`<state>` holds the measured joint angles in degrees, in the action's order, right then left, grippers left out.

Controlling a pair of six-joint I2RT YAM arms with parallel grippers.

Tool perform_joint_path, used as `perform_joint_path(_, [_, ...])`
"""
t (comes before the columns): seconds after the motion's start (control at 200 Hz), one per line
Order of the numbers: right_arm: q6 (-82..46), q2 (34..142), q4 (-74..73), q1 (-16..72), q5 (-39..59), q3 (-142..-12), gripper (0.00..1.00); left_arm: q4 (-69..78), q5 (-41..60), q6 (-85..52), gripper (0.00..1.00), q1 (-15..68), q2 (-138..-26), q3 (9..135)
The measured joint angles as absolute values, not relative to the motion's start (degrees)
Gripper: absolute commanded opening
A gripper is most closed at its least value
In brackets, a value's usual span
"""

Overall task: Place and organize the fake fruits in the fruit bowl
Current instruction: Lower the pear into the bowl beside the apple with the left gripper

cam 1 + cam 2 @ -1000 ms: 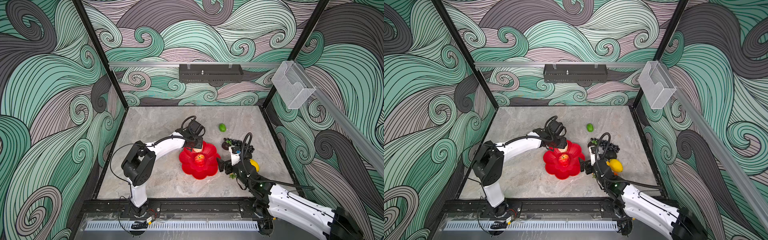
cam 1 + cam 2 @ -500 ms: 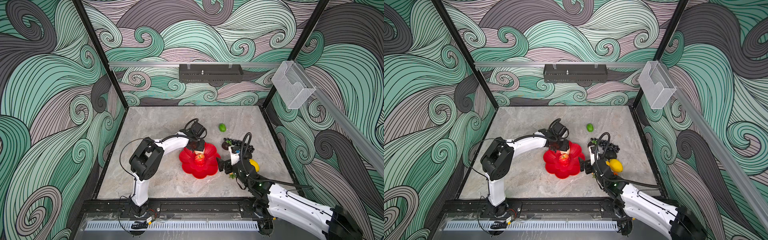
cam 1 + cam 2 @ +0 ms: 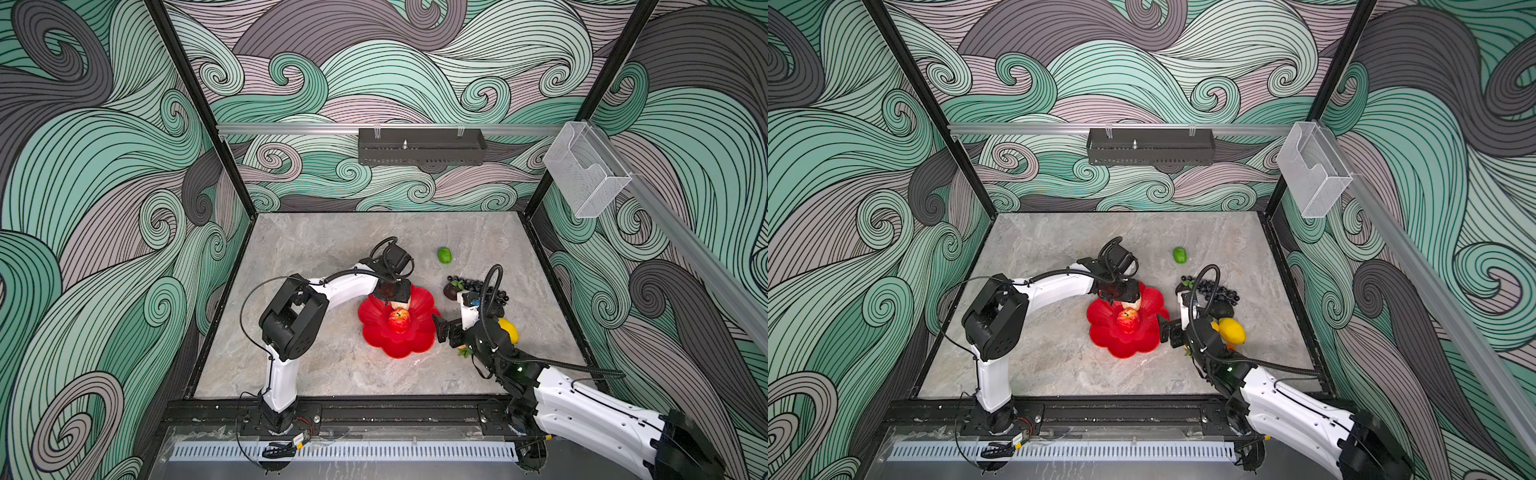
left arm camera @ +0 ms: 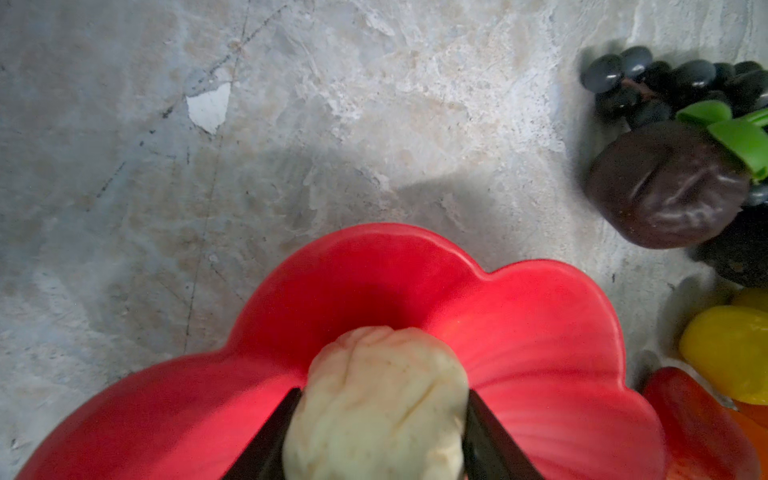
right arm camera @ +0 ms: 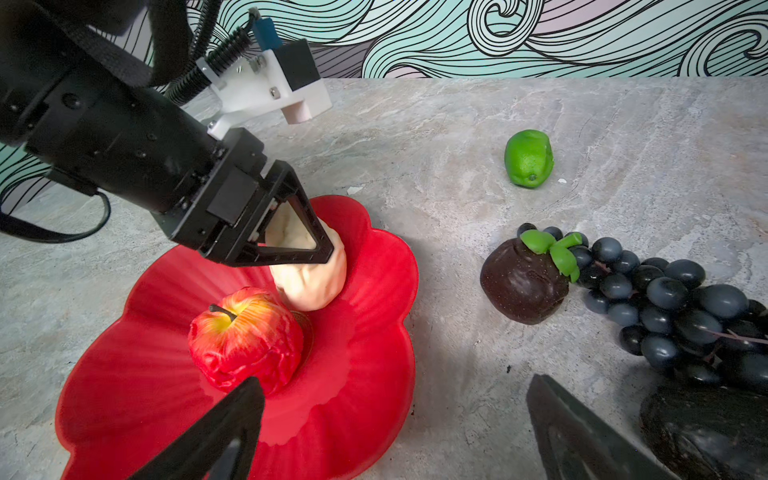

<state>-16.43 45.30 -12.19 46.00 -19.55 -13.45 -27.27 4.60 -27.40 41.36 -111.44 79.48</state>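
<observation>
Cream piece [image 5: 316, 278] near-upright in fruit bowl [image 5: 365, 332]

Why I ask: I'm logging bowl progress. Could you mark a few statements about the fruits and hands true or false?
The apple lies in the bowl. True.
The lime is in the bowl. False: the lime lies on the table.
The left hand grips the cream piece. True.
The right hand holds the grapes. False: it is open and empty; the grapes lie on the table.
</observation>
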Motion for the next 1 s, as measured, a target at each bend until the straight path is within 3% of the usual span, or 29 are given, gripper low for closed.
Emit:
perform_joint_path(0.625, [-16.6,46.1,-12.9,46.0,-19.5,-13.5,0.99,-27.4,5.7,-27.1,0.82,41.4,-111.4,79.4])
perform_joint_path(1.001, [-16.8,46.2,-13.0,46.0,-19.6,-13.5,0.99,-27.5,5.6,-26.9,0.87,41.4,-111.1,79.4])
